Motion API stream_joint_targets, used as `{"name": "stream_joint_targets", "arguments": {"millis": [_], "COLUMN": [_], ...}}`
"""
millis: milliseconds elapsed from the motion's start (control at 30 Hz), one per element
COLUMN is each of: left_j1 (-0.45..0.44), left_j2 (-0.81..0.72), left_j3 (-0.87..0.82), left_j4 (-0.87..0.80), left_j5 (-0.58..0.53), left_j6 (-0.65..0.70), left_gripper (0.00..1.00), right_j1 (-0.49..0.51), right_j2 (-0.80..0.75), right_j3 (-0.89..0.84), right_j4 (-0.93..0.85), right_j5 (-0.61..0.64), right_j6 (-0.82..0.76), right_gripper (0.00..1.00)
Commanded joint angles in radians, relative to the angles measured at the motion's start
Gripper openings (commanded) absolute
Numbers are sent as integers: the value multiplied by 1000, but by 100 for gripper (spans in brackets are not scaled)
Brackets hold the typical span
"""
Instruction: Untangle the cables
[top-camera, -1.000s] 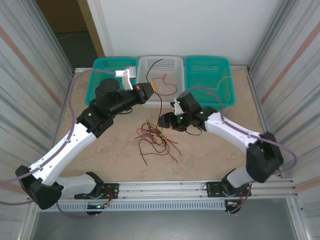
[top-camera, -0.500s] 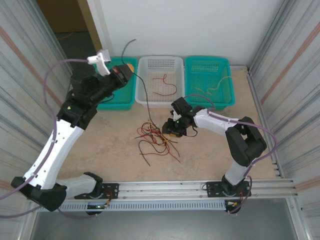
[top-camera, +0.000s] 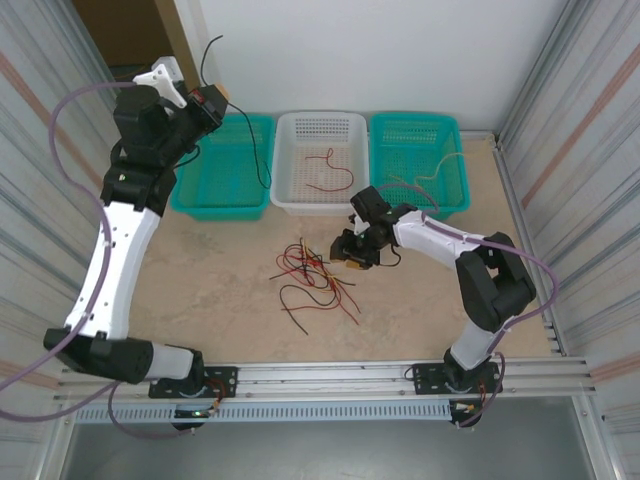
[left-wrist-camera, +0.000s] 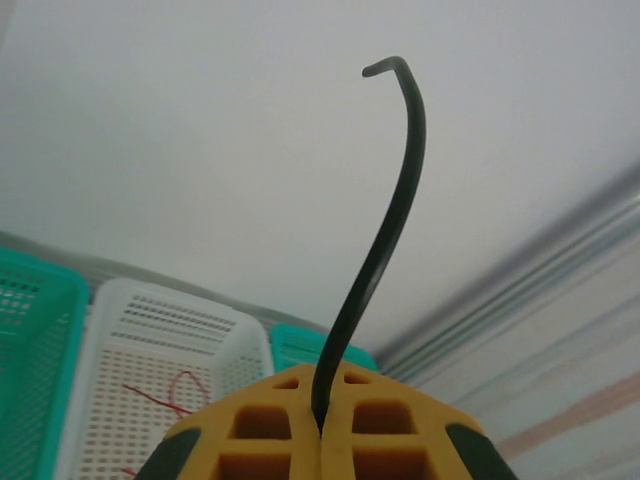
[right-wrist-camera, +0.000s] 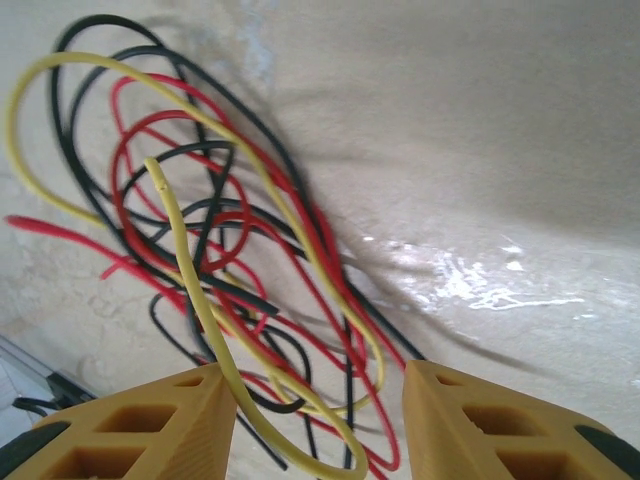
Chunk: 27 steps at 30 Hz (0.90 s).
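Black cable (left-wrist-camera: 392, 190) held aloft; tangled cables (top-camera: 315, 278) on tabletop (top-camera: 210, 290).
Left claw (left-wrist-camera: 320, 428) clamped on it, raised high near the left teal basket (top-camera: 215, 172). Right claw (right-wrist-camera: 320, 420) jaws apart, low over the red, black and yellow heap, a yellow loop between its fingers (right-wrist-camera: 150, 430). One red cable (top-camera: 322, 172) lies in the white basket (top-camera: 320, 122).

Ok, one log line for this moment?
left tool: shut on black cable, held high | right tool: open, over tangle on table | task: unfinished
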Motion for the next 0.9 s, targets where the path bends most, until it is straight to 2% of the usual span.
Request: {"name": "stream_joint_targets", "arguments": {"millis": [0, 200, 433, 467, 533, 600, 700, 767, 867], "left_j1": [40, 84, 104, 105, 103, 96, 66, 48, 23], "left_j2": [82, 227, 361, 385, 427, 457, 460, 463, 473], "left_j3": [33, 98, 119, 117, 113, 84, 18, -18, -80], "left_j4": [30, 6, -24, -27, -42, -43, -42, -46, -36], "left_j5": [-7, -51, -56, -39, -2, 28, -4, -15, 2], "left_j6": [76, 151, 150, 136, 106, 67, 62, 55, 17], "left_gripper": [0, 0, 2, 11, 46, 74, 82, 83, 80], "right_j1": [27, 52, 53, 51, 46, 41, 37, 37, 40], "right_j2": [-54, -78, -90, -92, -96, -99, -100, -101, -95], "right_j3": [58, 94, 109, 110, 114, 117, 120, 116, 108], "right_j4": [-68, -110, -126, -129, -132, -135, -144, -148, -157], "right_j5": [29, 53, 63, 68, 72, 77, 83, 86, 96], "right_j6": [-45, -54, -50, -49, -46, -45, -48, -50, -59], "right_gripper": [48, 49, 48, 49, 49, 49, 49, 49, 44]}}
